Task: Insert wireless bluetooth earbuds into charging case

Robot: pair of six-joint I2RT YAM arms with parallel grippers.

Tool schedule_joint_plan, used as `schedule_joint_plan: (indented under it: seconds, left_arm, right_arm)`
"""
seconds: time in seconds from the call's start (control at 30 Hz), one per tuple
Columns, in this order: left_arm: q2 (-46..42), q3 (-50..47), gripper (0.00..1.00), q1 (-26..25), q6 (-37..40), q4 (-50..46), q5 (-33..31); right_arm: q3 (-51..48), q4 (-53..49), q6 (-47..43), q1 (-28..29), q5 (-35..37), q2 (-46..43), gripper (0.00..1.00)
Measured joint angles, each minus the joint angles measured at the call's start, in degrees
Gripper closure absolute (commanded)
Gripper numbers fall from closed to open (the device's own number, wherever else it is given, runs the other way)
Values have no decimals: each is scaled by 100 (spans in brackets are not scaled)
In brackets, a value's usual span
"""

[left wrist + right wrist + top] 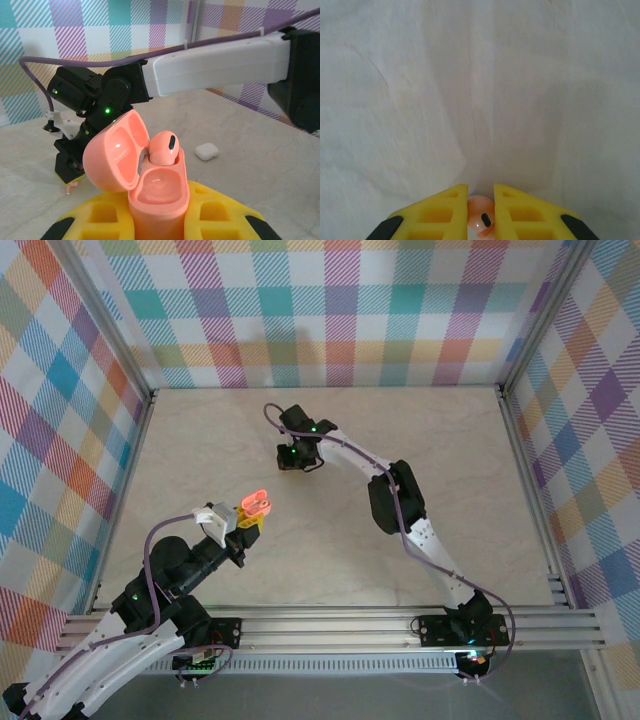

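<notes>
My left gripper (159, 222) is shut on the body of a salmon-pink charging case (160, 200), held upright above the table with its lid swung open to the left. One pink earbud (163, 147) sits in the far socket; the near socket is empty. From above, the case (256, 504) shows left of centre in the left gripper (246, 522). My right gripper (480, 190) is down at the table surface, its yellow fingers shut on a second pink earbud (481, 220). The top view has the right gripper (297, 458) further back, near the middle.
A closed white case (207, 151) lies on the pale table (470, 470) beyond the pink one. The right arm (215, 65) spans the left wrist view above it. Plaid walls and metal rails (330, 625) bound the table.
</notes>
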Motion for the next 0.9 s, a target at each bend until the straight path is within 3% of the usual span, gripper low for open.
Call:
schedule_joint_plan:
  seconds: [0.2, 0.53, 0.9]
  left_arm:
    - [201, 0, 100, 0, -87, 92, 199]
    - [1421, 11, 100, 0, -260, 667, 828]
    - [2302, 11, 100, 0, -501, 1416, 1093]
  right_arm:
    - [-1502, 208, -251, -50, 55, -988, 84]
    - [-3904, 946, -643, -452, 17, -2822, 84]
    - [-5324, 1056, -1519, -678, -116, -3257, 79]
